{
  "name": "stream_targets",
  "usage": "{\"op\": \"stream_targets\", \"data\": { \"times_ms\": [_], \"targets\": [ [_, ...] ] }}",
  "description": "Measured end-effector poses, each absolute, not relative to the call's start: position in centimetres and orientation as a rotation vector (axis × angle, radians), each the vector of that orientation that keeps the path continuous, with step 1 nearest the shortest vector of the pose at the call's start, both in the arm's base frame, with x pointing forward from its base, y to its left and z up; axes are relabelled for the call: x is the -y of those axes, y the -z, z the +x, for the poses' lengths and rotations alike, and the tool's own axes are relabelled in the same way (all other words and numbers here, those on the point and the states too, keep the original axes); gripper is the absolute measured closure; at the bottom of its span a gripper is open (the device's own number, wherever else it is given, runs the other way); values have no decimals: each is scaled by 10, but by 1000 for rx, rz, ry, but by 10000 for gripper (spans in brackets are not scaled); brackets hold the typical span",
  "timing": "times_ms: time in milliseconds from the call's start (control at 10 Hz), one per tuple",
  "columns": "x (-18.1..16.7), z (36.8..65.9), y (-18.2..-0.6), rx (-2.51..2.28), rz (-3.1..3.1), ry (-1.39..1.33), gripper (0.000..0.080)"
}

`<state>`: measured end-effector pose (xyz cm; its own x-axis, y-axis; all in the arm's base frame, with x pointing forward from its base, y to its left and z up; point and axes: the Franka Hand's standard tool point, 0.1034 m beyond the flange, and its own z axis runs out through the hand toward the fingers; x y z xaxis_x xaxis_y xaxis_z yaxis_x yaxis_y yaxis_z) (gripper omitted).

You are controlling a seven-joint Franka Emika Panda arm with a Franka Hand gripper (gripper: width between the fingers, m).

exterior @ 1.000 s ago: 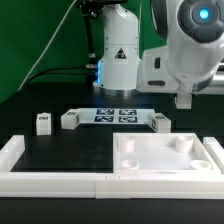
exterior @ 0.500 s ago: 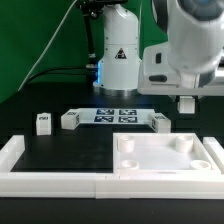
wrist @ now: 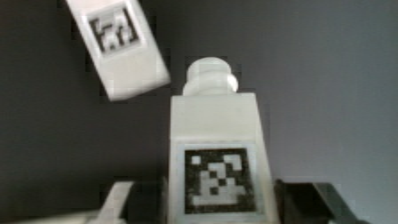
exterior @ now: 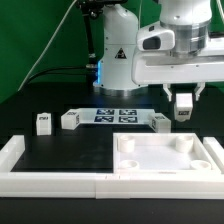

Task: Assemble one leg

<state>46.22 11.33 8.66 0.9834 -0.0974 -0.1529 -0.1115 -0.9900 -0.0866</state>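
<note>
Black bench [exterior: 70,145] is carrying white border bars [exterior: 50,180] and a square tabletop [exterior: 165,160]. Pincer [exterior: 184,110] is hanging above the tabletop's far corner on the exterior view's right, gripping the leg [wrist: 217,130] off the bench, tag facing the wrist camera. Second leg [exterior: 160,121] is lying nearby on the bench.

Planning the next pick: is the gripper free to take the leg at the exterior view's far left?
Probably not yet: the gripper has its jaws clamped on another leg; the far-left leg itself sits in the open.
</note>
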Motion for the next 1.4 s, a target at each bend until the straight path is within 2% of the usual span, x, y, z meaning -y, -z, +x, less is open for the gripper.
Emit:
{"op": "stream_targets", "data": {
  "times_ms": [200,300,400,800,1300,1400],
  "targets": [
    [-117,469,-95,-151,-3032,135,508],
    [-118,462,-90,-137,-3029,190,508],
    [-112,465,-92,-68,-3040,166,508],
    [-99,511,-114,24,-3037,217,508],
    [-100,512,-111,33,-3019,412,508],
    [-102,523,-113,42,-3018,399,508]
  ]
}}
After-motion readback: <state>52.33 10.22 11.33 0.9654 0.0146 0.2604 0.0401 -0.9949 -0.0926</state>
